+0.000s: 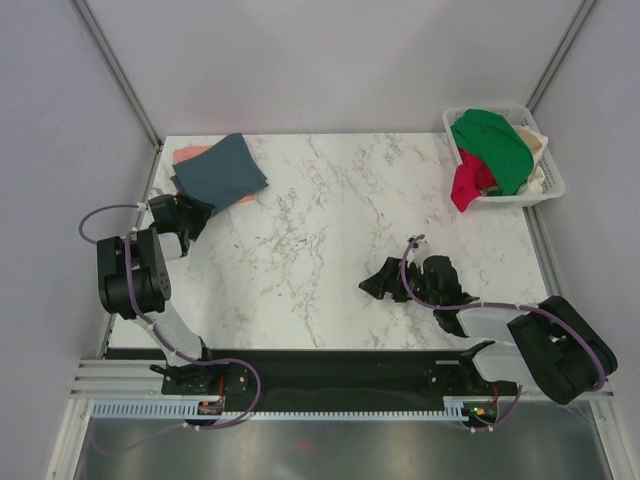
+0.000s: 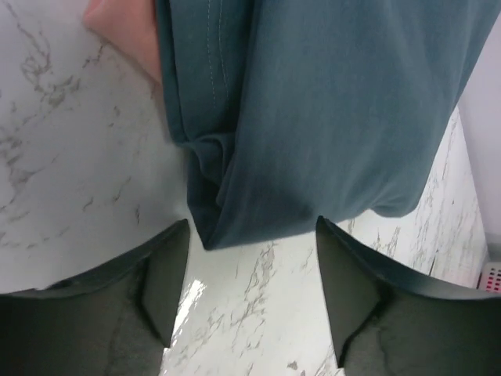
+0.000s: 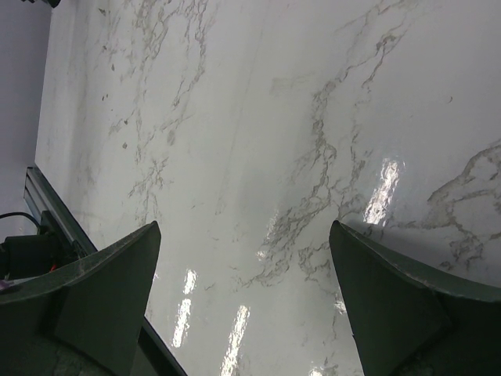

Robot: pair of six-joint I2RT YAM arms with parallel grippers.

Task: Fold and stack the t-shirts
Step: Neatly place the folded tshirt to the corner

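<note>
Slate-blue t-shirt [image 1: 220, 170] lies folded on the salmon-pink t-shirt [image 1: 188, 153] at the far-left corner of the table [image 1: 330, 200], its near corner just ahead of the spread, empty jaws of my left gripper [image 2: 252, 227], while my right gripper [image 1: 378, 284], spread wider, hangs well apart to the right.

Pale walls [image 1: 330, 60] enclose a glossy white marble table [image 1: 330, 200] reflecting overhead light.
</note>
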